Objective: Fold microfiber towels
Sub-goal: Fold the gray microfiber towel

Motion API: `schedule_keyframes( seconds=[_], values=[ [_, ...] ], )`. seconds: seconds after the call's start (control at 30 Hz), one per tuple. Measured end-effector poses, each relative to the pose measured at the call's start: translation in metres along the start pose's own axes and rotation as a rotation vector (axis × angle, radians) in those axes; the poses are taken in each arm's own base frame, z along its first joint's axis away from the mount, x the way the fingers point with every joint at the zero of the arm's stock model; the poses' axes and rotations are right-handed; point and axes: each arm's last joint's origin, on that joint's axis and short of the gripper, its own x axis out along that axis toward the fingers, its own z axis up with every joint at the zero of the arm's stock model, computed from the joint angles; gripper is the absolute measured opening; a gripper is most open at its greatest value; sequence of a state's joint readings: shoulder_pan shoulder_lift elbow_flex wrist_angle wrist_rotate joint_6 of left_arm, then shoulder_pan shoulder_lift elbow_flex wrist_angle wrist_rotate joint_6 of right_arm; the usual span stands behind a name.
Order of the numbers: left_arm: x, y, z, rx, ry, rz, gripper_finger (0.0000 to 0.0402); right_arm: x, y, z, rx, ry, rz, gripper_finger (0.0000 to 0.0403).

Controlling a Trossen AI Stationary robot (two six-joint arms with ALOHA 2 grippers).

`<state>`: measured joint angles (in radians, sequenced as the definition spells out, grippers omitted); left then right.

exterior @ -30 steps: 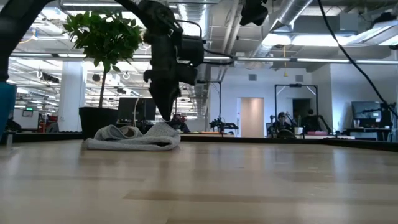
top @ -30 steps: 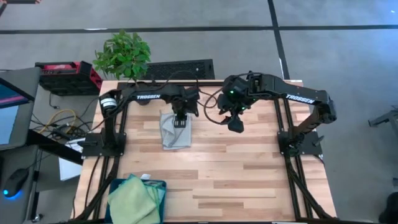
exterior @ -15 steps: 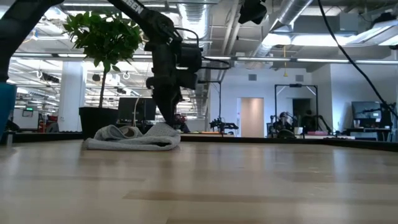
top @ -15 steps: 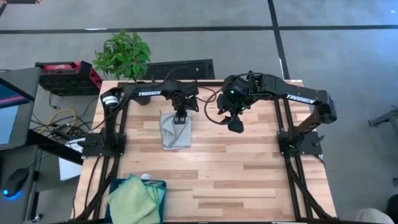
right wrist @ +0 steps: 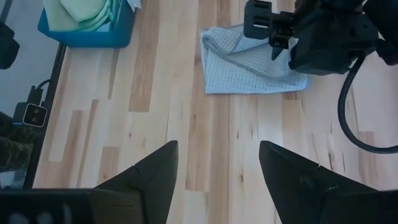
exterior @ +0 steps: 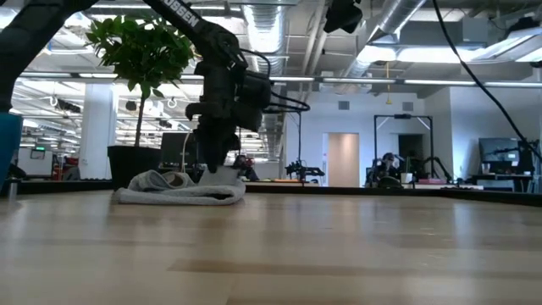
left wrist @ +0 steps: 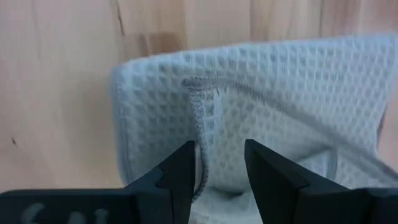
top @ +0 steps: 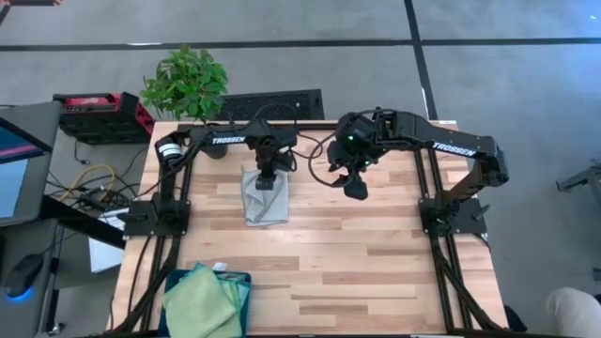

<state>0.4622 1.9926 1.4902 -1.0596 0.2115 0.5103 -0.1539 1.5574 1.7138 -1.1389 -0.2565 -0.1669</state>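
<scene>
Left gripper (left wrist: 216,163) down over the far edge of the grey towel (top: 264,197), jaws narrowly parted astride a stitched hem, nothing pinched yet; probably lined up to catch that edge for a fold. Towel lying part-folded and rumpled on the table (top: 376,263), toward the back, near the plant (top: 185,83). Right gripper (right wrist: 217,165) hanging high beside, jaws wide and empty, likely waiting clear of the cloth. More towels, green (top: 200,299) on top, heaped in the bin (top: 239,282) at the front left corner.
</scene>
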Motion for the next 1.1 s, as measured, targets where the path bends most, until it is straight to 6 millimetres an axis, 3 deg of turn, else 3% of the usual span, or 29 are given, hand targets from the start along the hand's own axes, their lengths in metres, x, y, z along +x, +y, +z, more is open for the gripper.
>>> schedule_keyframes(
  seconds=[0.4, 0.67, 0.97, 1.1],
  values=[
    [-0.002, -0.011, -0.022, 0.116, 0.248, -0.094, 0.0131, 0.0, 0.0, 0.0, -0.003, -0.003, 0.0, 0.0249],
    [-0.003, -0.009, -0.026, 0.21, 0.361, 0.0, 0.0131, 0.0, 0.0, 0.0, -0.002, -0.002, 0.0, 0.0249],
    [-0.009, -0.006, -0.036, 0.348, 0.631, 0.181, 0.0131, 0.0, 0.0, 0.0, -0.002, -0.002, 0.0, 0.0249],
    [-0.009, -0.011, -0.036, 0.348, 0.657, 0.164, 0.0131, 0.0, 0.0, 0.0, -0.002, -0.002, 0.0, 0.0249]
  ],
)
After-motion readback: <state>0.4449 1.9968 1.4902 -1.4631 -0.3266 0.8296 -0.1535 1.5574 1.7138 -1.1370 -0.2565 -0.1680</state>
